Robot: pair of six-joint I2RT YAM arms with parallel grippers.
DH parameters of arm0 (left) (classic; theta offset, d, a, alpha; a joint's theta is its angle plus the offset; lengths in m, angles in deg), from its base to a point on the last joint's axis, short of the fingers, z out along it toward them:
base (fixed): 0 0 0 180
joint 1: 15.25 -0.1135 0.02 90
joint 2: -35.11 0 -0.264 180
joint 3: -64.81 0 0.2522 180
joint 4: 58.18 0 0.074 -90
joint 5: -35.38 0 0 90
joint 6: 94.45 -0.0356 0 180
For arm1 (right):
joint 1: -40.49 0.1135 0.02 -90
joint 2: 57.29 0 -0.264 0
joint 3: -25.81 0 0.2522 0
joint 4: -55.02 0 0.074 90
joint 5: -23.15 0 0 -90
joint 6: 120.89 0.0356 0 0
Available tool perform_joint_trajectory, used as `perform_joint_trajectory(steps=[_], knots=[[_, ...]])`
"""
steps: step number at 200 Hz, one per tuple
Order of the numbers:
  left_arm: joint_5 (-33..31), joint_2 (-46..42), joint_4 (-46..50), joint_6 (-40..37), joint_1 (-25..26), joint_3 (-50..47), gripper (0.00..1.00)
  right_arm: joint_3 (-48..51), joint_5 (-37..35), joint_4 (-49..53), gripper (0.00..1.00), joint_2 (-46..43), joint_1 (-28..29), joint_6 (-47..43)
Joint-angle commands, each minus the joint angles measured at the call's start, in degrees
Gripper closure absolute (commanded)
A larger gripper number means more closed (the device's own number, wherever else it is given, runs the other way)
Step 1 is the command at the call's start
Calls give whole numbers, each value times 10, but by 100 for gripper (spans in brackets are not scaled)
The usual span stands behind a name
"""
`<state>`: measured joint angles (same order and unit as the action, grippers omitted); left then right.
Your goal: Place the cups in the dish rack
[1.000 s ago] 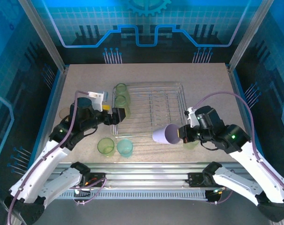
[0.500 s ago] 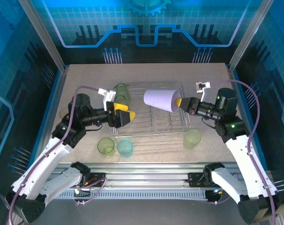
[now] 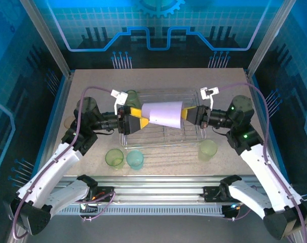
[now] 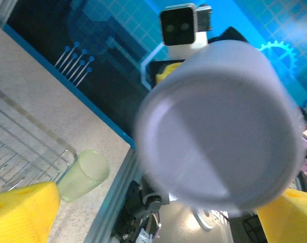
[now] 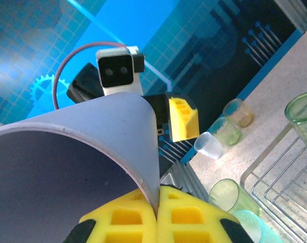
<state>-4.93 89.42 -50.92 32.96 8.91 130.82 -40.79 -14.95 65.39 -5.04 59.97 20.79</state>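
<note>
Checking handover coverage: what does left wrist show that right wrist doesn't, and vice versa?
Left wrist: the closed base of the lavender cup facing the open left hand, and a yellow-green cup on the table by a corner of the dish rack. Right wrist: the right hand shut on that cup's rim, its hollow inside, a tan cup and a teal cup on the table. Both: the lavender cup, rack wires, the other arm's wrist camera.

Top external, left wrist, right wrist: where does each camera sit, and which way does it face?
Top external: above, behind the arm bases, looking down on dish rack, both arms.
Left wrist: faces rightward at the base of the lavender cup; own fingers at bottom corners.
Right wrist: faces leftward into that cup; right claw shut on its rim.
All three share the cup.
</note>
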Motion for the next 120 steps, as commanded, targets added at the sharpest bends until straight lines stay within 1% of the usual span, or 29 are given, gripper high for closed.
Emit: perform_joint_trajectory(steps=[1,27,60,92,109,120], knots=[[30,5,-50,31,-2,15,1,-17,4,-1,100,10,26,-25],[42,0,-55,35,-1,13,1,-17,-8,12,100,18,30,-35],[39,0,-68,48,-1,6,1,-5,-9,-40,100,25,37,-8],[53,19,-85,76,3,11,1,-7,-18,-55,100,37,48,-4],[59,29,-84,82,5,16,4,-9,-20,-55,100,43,51,-4],[59,31,-83,84,6,15,8,-9,-21,-51,100,46,53,-5]])
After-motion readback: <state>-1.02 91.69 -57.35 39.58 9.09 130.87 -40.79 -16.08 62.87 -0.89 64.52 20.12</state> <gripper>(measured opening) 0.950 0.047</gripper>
